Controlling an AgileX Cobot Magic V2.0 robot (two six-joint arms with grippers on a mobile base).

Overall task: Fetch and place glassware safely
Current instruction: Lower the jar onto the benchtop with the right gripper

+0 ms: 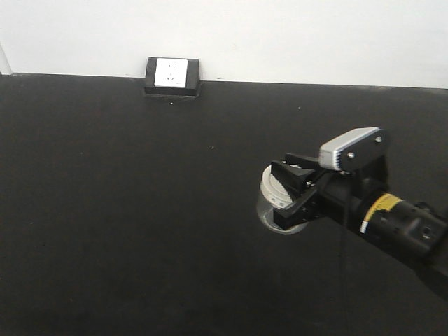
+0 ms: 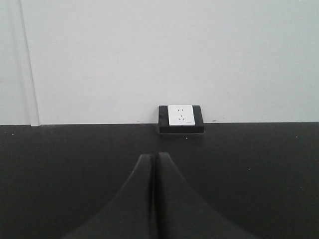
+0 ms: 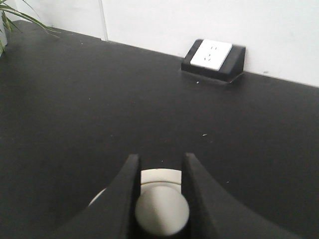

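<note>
Exterior front-facing view showed the glass jar (image 1: 267,212) right of centre on the black tabletop (image 1: 126,210), well apart from the wall socket (image 1: 171,75) that sat at the far edge against the white wall (image 1: 280,35). Its cream-white lid (image 1: 273,187) was partly covered by the right fingers (image 1: 292,210), one on the far side of the lid and one on the near side. The right arm (image 1: 395,217) reached in from the lower right, with a silver-grey camera housing (image 1: 353,148) on top of the wrist. Whether the jar's base rested on the tabletop or hung just off it could not be told.

From the right wrist-mounted view, the two fingers flanked the lid's round knob (image 3: 162,211) — their inner faces met its sides, pinching it — and a crescent of lid showed beyond the knob. The socket stood far ahead and to the right, and green plant leaves (image 3: 12,17) poked in at the top left corner.

From the left wrist-mounted view, the left fingers (image 2: 132,204) were pressed together with only a thin seam between them, holding nothing. They hung over dark tabletop and pointed roughly toward the socket at the foot of the wall.
</note>
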